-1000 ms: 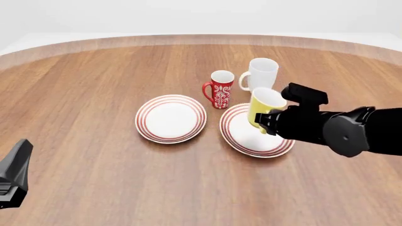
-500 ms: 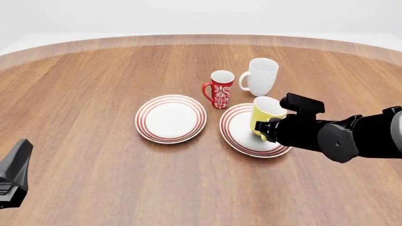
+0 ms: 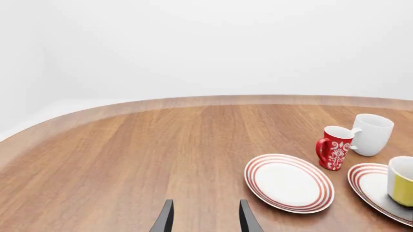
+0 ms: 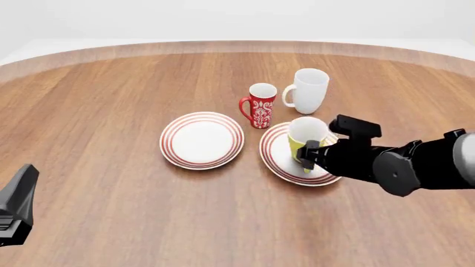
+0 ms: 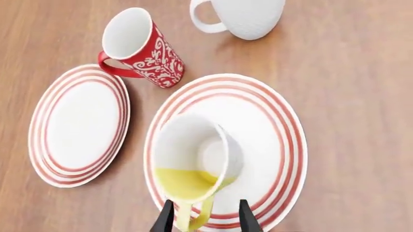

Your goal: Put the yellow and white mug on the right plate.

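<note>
The yellow and white mug (image 4: 306, 139) rests on the right plate (image 4: 278, 154) and leans with its white inside toward the front camera. My right gripper (image 4: 310, 154) is at the mug's near side. In the right wrist view the mug (image 5: 193, 159) sits on the plate (image 5: 264, 125). There my right gripper (image 5: 205, 220) is open, its jaws either side of the yellow handle with a gap on one side. My left gripper (image 3: 205, 222) is open and empty, low at the near left (image 4: 21, 194). The left wrist view also shows the mug (image 3: 401, 181) and the plate (image 3: 371, 186).
The left plate (image 4: 202, 139) lies beside the right one. The red patterned mug (image 4: 261, 105) and the larger white mug (image 4: 308, 89) stand just behind the right plate. The table's far edge curves across the back.
My right gripper has lowered the yellow and white mug from above the right plate onto it. The mug now leans more toward the camera. The left arm has not moved.
</note>
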